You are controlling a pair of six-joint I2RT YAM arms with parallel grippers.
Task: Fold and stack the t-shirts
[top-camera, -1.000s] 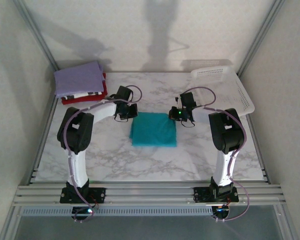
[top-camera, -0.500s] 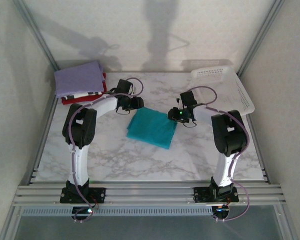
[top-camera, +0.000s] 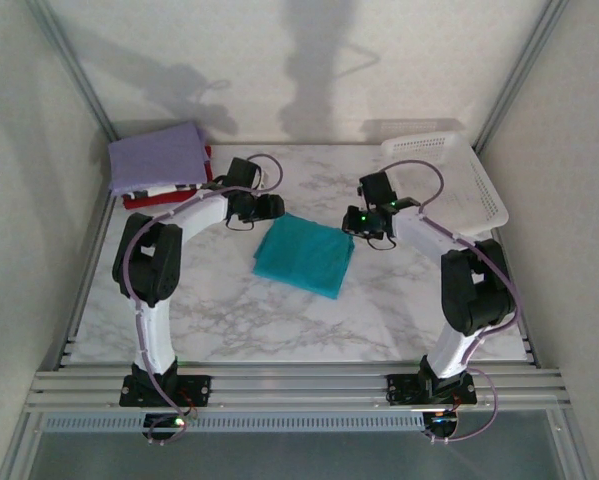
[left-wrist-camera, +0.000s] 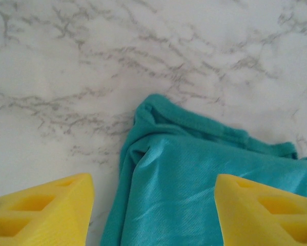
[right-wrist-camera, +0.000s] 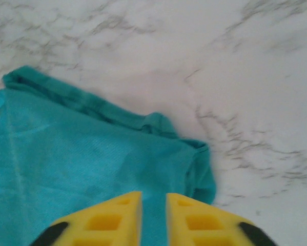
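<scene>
The left hand (left-wrist-camera: 152, 180) was wide apart and held nothing. Its yellow fingers (left-wrist-camera: 43, 207) hung just over the far left corner of the teal t-shirt (top-camera: 304, 258). The right hand (right-wrist-camera: 153, 197) had its two fingers almost together, with only a thin gap, right above the shirt's far right corner. It did not pinch the cloth. The teal shirt lay folded and a bit crooked in the middle of the marble counter (top-camera: 229, 315), between the two hands. A folded lavender shirt (top-camera: 157, 158) sat on top of a red one (top-camera: 164, 198) at the far left corner. A white basket (top-camera: 449, 175) stood at the far right.
</scene>
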